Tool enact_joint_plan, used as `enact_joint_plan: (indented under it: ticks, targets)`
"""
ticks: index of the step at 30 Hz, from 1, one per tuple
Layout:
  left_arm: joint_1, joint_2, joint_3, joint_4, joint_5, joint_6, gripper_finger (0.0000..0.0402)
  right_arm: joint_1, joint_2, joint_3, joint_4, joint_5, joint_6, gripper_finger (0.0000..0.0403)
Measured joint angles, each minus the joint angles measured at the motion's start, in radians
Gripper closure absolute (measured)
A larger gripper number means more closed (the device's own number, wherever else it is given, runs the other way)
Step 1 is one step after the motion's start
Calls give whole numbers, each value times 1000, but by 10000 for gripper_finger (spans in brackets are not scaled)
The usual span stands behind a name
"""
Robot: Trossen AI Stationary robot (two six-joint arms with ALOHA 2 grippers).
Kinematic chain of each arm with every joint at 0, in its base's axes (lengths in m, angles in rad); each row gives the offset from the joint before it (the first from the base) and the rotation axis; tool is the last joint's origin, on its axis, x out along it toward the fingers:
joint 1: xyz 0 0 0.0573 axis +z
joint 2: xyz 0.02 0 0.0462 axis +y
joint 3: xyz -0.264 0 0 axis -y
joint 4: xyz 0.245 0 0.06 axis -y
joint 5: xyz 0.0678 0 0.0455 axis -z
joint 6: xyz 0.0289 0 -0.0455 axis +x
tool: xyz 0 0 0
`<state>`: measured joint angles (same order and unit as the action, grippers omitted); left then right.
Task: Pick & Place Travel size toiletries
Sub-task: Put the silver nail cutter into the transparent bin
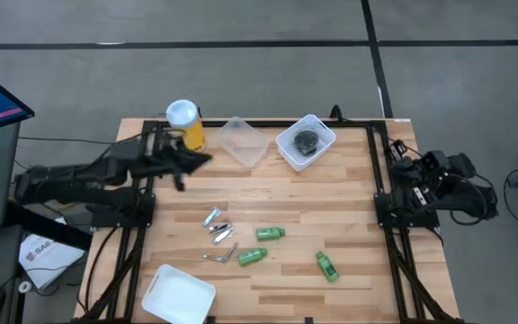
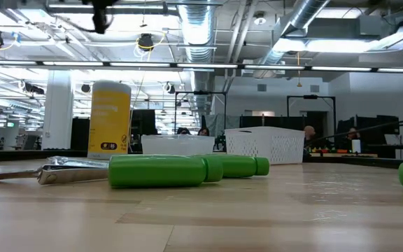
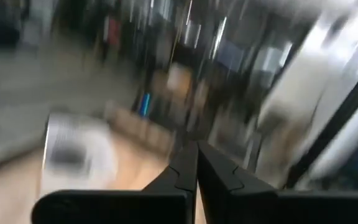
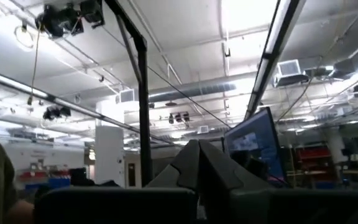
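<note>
Three green mini bottles lie on their sides on the wood: one (image 1: 270,233), one (image 1: 252,256) and one (image 1: 327,266); all three also show in the low view (image 2: 163,171), (image 2: 240,166). Several slim silvery tubes (image 1: 218,234) lie to their left, also seen low (image 2: 68,170). Dark round pieces (image 1: 306,140) sit in the white basket (image 1: 322,135). My left gripper (image 1: 200,161) hovers raised beside the yellow canister (image 1: 185,124), fingers shut (image 3: 196,171) and holding nothing. My right gripper (image 4: 197,158) is shut and parked at the table's right edge (image 1: 425,180).
A clear tub (image 1: 243,141) stands between the canister and the white basket at the far edge. A white tub (image 1: 178,295) sits at the near left corner. Bare wood lies right of the bottles and in the table's middle. People show in the room beyond.
</note>
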<state>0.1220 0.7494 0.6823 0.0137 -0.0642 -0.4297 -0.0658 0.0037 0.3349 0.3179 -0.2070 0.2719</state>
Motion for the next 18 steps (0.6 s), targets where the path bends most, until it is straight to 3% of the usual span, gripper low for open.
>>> enact_joint_plan:
  ticks: [3,6,11,18]
  targets:
    - [-52,158,189,-362,-29,74,401,0,3,-9,8,6,33,401]
    - [-88,289,305,-576,-99,104,397,0,17,-7,-2,7,40,399]
    - [-105,413,335,-631,-57,116,351,1,19,-7,-17,-26,41,399]
    - [-81,531,326,-775,-104,43,228,1,13,-13,-66,-29,36,398]
